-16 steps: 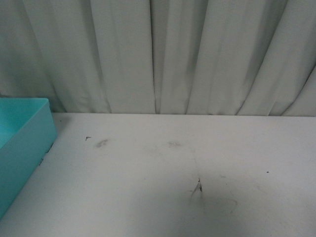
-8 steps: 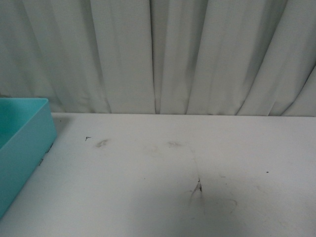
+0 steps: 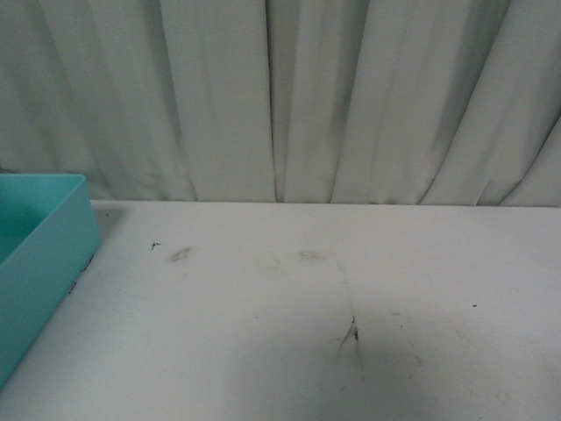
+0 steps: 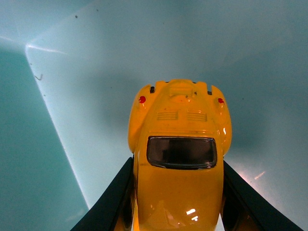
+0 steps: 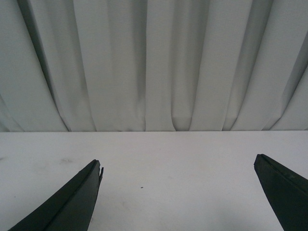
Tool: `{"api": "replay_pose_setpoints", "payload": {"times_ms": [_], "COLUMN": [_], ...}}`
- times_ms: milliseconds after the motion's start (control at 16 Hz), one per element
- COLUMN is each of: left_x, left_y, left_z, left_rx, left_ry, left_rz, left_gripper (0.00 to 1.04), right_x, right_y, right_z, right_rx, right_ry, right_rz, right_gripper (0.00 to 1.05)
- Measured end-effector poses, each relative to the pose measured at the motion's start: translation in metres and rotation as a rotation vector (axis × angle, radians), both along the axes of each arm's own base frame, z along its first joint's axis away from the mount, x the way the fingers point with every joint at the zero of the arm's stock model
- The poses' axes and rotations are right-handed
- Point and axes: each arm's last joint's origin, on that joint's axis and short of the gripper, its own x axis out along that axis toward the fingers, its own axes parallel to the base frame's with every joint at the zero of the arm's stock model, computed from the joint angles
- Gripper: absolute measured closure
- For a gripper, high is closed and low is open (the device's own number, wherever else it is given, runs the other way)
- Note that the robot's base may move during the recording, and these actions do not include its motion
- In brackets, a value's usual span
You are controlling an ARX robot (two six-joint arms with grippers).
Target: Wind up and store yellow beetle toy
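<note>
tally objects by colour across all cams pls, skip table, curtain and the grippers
Yellow: 1, the glossy yellow beetle toy car.
Teal: 1, the open teal plastic bin.
Total: 2.

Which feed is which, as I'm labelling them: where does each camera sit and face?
Front: on the body, facing across the table to the curtain, bin at left; no arm shows.
Left wrist: on the left arm, looking into the bin; left gripper holds the beetle.
Right wrist: on the right arm, facing table and curtain; right gripper open, empty.
Shared: front and right wrist both show table and curtain; front and left wrist, the bin.
</note>
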Motion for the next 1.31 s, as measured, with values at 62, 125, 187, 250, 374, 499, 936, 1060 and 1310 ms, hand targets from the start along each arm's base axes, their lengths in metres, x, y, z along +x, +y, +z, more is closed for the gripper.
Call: {"api": "replay_pose_setpoints", "payload": {"times_ms": [62,125,187,250,374,499,936,1060,1310], "left_x": [0.000,-0.001,-0.002,-0.002,-0.005,-0.006,-0.010,-0.023,-0.096], "left_y": [0.000,0.000,0.000,0.000,-0.001,-0.003,-0.003,-0.003,-0.028], "left_z": [-0.006,-0.008,-0.008,-0.009,-0.010,-0.011,0.052,0.089,0.144], "left_rx": [-0.002,-0.007,-0.012,-0.019,-0.057,-0.102,-0.268,-0.260,-0.262], "left_ry": [0.005,0.010,0.011,0.019,0.041,0.046,-0.185,-0.345,-0.574], "left_rz": [0.013,0.023,0.031,0.041,0.057,0.066,0.054,0.019,-0.064], "left_gripper": [0.64,0.64,0.64,0.61,0.38,0.16,0.07,0.07,0.07], "right_x": [0.000,0.000,0.000,0.000,0.000,0.000,0.000,0.000,0.000], "right_y": [0.000,0.000,0.000,0.000,0.000,0.000,0.000,0.000,0.000], "right_z": [0.000,0.000,0.000,0.000,0.000,0.000,0.000,0.000,0.000], "right_rx": [0.000,0.000,0.000,0.000,0.000,0.000,0.000,0.000,0.000], "right_ry": [0.000,0.000,0.000,0.000,0.000,0.000,0.000,0.000,0.000], "right_rz": [0.000,0.000,0.000,0.000,0.000,0.000,0.000,0.000,0.000], "right_gripper": [0.06,0.06,0.06,0.06,0.06,0.06,0.06,0.06,0.06]}}
